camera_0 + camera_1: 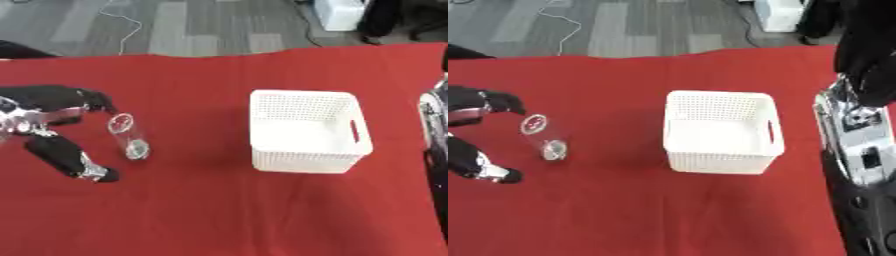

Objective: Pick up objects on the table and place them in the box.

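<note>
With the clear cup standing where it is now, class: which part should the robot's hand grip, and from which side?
Probably its side wall, about mid-height, coming in from the left. The clear cup stands roughly upright on the red cloth, and the left hand is already beside it, fingers and thumb spread open on either side of it.

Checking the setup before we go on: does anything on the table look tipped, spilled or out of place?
Nothing spilled or damaged. The clear cup stands upright, between the fingers of the open left hand. The white basket sits upright and looks empty on the red cloth.
</note>
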You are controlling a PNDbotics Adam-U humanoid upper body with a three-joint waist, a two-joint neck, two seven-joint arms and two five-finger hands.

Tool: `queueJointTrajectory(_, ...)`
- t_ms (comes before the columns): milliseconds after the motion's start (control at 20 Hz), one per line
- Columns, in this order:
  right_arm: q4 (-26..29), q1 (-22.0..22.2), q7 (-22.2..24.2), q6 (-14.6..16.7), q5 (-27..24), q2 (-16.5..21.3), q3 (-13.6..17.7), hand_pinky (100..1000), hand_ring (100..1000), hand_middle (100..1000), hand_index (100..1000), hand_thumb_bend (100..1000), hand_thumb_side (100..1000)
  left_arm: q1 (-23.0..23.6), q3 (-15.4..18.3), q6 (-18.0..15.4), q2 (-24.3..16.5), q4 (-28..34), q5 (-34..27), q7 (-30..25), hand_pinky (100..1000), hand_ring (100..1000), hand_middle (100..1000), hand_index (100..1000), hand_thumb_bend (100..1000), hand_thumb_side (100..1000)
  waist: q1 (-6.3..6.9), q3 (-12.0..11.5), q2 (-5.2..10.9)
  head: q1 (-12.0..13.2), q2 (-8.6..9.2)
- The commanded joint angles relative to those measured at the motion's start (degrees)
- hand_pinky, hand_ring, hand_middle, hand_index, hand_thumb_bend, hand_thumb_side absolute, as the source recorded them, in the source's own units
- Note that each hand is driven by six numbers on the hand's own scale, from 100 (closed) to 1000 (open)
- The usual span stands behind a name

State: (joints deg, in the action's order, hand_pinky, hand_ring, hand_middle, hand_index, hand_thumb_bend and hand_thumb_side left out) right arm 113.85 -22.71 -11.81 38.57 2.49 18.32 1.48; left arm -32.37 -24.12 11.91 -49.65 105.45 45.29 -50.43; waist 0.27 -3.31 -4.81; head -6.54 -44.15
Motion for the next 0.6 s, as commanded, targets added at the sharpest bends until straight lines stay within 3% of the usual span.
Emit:
queueJointTrajectory(50, 0.7, -1.0, 0.2, 0.1, -0.2, 0.6, 0.1, 327, 335, 327, 519, 100, 989, -1.3, 0.3, -2.1, 0.2, -1.6, 1.1, 1.8, 1000, 1000, 972, 962, 608, 640, 0.06, 0.2, 0.46, 0.7, 0.03)
queueJointTrajectory(600, 0.7, -2.3, 0.6, 0.1, -0.8, -0.5, -0.2, 328, 335, 327, 519, 100, 987, -2.3, -0.1, -5.3, 3.2, -10.9, 3.8, 8.0, 1000, 1000, 955, 943, 633, 650, -0.07, 1.7, -0.29, 2.3, 0.03)
